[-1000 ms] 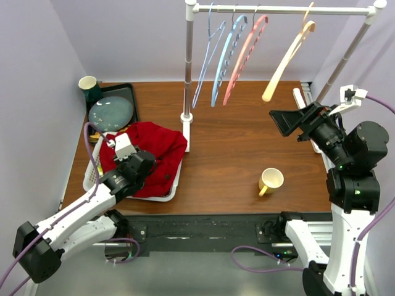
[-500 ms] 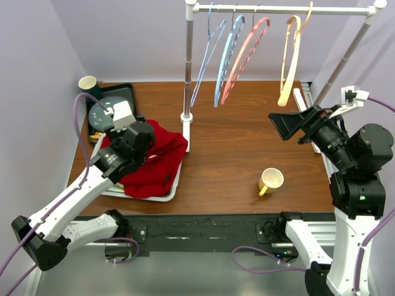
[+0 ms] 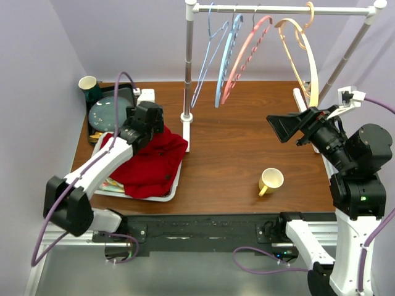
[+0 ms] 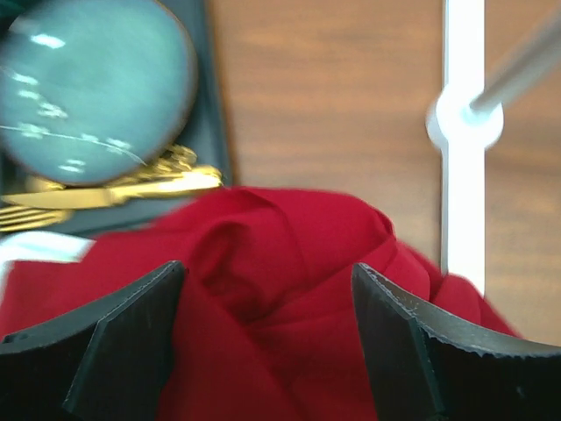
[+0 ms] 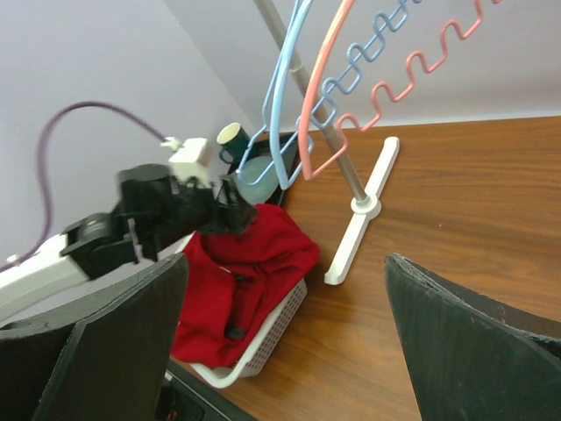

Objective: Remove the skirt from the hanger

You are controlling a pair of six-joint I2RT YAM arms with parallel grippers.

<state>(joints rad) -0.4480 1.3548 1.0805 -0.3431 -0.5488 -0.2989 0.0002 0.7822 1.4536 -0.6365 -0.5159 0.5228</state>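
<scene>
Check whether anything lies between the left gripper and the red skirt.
Nothing visible does. The left gripper hangs open over the skirt, which lies heaped in the basket; only red cloth shows between its fingers.

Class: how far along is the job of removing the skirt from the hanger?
Done: the red skirt lies in the white basket; the hangers hang bare. In hand: nothing, left gripper open above the skirt, right gripper open, empty. Left: probably tucking the skirt further into the basket, then backing both grippers away.

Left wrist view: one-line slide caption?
Open left tool poised over the crumpled red skirt, with teal plate and gold cutlery behind and rack base at right.
</scene>
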